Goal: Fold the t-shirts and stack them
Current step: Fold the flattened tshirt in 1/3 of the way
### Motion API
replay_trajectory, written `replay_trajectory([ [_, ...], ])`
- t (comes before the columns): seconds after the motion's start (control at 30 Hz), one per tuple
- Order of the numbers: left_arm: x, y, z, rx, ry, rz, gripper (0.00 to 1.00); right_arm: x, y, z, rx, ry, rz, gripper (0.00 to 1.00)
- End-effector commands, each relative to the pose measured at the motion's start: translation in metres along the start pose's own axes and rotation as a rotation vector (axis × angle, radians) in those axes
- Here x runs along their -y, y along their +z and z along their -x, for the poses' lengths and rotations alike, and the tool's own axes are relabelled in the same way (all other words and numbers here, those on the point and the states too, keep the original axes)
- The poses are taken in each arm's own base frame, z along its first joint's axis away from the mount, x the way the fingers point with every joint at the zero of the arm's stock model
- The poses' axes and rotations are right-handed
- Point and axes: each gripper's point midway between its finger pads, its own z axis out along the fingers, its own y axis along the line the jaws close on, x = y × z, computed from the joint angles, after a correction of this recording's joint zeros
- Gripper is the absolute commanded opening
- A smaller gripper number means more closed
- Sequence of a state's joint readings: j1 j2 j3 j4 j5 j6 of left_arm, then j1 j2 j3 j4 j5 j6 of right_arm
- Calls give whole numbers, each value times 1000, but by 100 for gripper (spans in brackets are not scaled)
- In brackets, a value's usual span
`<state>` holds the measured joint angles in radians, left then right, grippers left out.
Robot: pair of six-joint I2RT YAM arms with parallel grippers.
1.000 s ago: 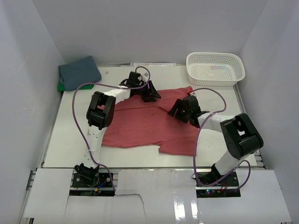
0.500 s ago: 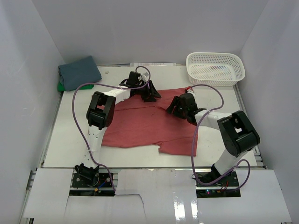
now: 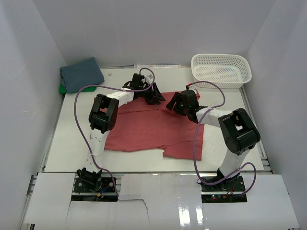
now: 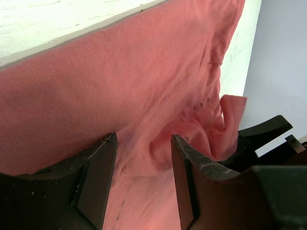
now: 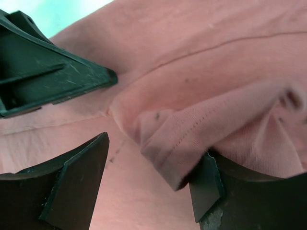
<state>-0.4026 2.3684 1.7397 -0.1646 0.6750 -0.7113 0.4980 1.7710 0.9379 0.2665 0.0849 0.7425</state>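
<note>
The coral-red t-shirt (image 3: 144, 129) lies spread on the white table, with its far edge rumpled. My left gripper (image 3: 156, 99) and right gripper (image 3: 175, 105) stand close together over that far edge. In the left wrist view the left gripper (image 4: 144, 141) is open, its jaws straddling a raised wrinkle of the red cloth (image 4: 120, 72). In the right wrist view the right gripper (image 5: 156, 153) is open and wide, and a folded hem (image 5: 177, 143) rests against its right finger. A folded slate-blue t-shirt (image 3: 81, 74) lies on a green one (image 3: 62, 89) at the far left.
A white mesh basket (image 3: 220, 70) stands at the far right corner. White walls close in the table on three sides. Purple cables loop above both arms. A black finger of the left gripper (image 5: 53, 76) shows in the right wrist view.
My right gripper has moved up and to the left along the shirt's far edge, closer to the left gripper. The left arm has stayed put.
</note>
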Motion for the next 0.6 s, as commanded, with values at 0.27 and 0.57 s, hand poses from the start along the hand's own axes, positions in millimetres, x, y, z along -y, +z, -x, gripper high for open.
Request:
replay_trajectory([
  [0.27,22,-9,6,7,52,-25,60,-35,5,14,-2,116,99,53],
  [0.57,21,-11,3,4,51,-18,59,-34,1,-1,-96,209,103,37],
])
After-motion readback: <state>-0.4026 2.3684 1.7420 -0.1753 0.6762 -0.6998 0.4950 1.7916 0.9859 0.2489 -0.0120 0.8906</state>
